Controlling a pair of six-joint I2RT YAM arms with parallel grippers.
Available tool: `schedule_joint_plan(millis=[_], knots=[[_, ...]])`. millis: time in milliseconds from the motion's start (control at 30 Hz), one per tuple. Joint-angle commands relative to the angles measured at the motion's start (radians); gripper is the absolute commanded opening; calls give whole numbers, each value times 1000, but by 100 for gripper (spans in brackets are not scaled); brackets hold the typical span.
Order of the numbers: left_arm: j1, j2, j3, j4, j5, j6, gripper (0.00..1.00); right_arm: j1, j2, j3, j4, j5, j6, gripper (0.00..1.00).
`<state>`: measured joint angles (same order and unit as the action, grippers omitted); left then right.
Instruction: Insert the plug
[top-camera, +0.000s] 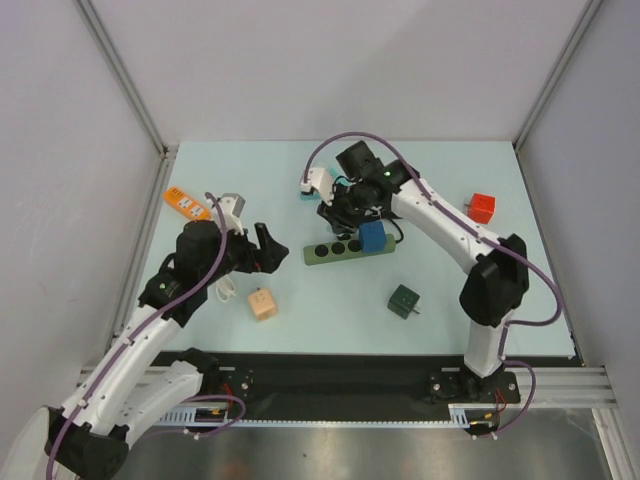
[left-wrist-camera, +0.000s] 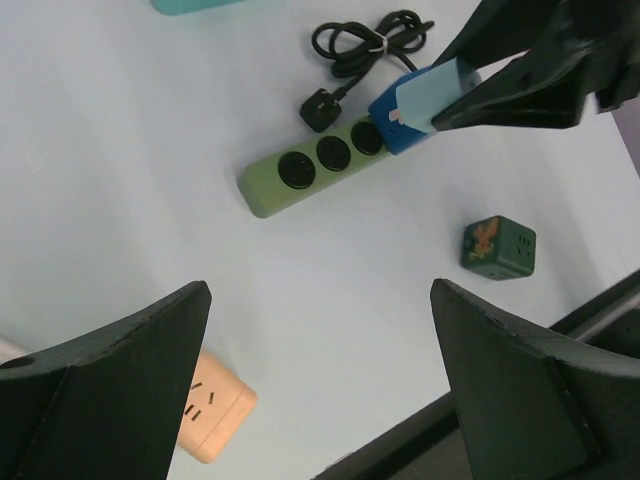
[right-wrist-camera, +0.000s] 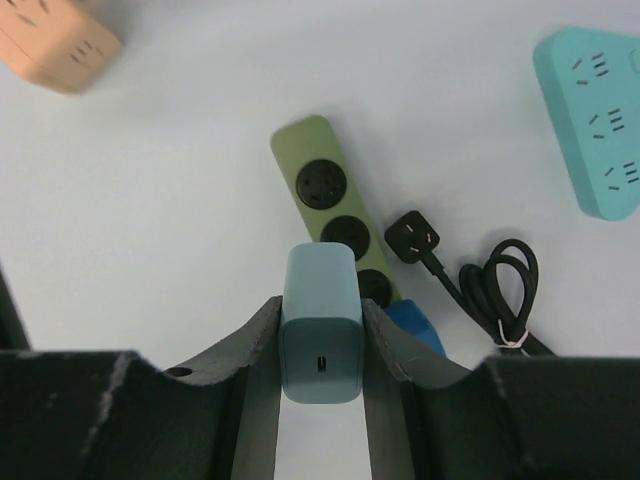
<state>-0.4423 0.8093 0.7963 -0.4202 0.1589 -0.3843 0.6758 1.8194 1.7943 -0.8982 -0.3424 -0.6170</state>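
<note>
- A pale blue-green table (top-camera: 300, 310) sits between white walls.
- The light-blue plug (right-wrist-camera: 320, 325) hangs above the green power strip (right-wrist-camera: 312, 150), clamped by its flat sides in the right gripper (right-wrist-camera: 320, 305).
- It hovers near the blue cube (right-wrist-camera: 412, 325) at the strip's cord end.
- To do this step well, square the plug to a free socket, descend straight, and avoid nudging the cube.
- The left gripper (left-wrist-camera: 320, 290) hangs spread wide and empty, well apart; it could brace the strip.
</note>
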Motion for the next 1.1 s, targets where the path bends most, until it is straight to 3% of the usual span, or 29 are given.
schedule_joint_plan(millis=[0, 300, 533, 1067], knots=[[20, -48, -8, -20, -84, 18, 97, 5, 69, 68, -54, 77, -173, 0], [22, -179, -31, -38, -271, 25, 100, 36, 205, 94, -71, 186, -351, 0], [22, -162, -34, -40, -237, 19, 100, 41, 283, 155, -88, 215, -455, 0], [22, -164, -35, -42, -248, 22, 100, 30, 334, 182, -174, 97, -543, 0]])
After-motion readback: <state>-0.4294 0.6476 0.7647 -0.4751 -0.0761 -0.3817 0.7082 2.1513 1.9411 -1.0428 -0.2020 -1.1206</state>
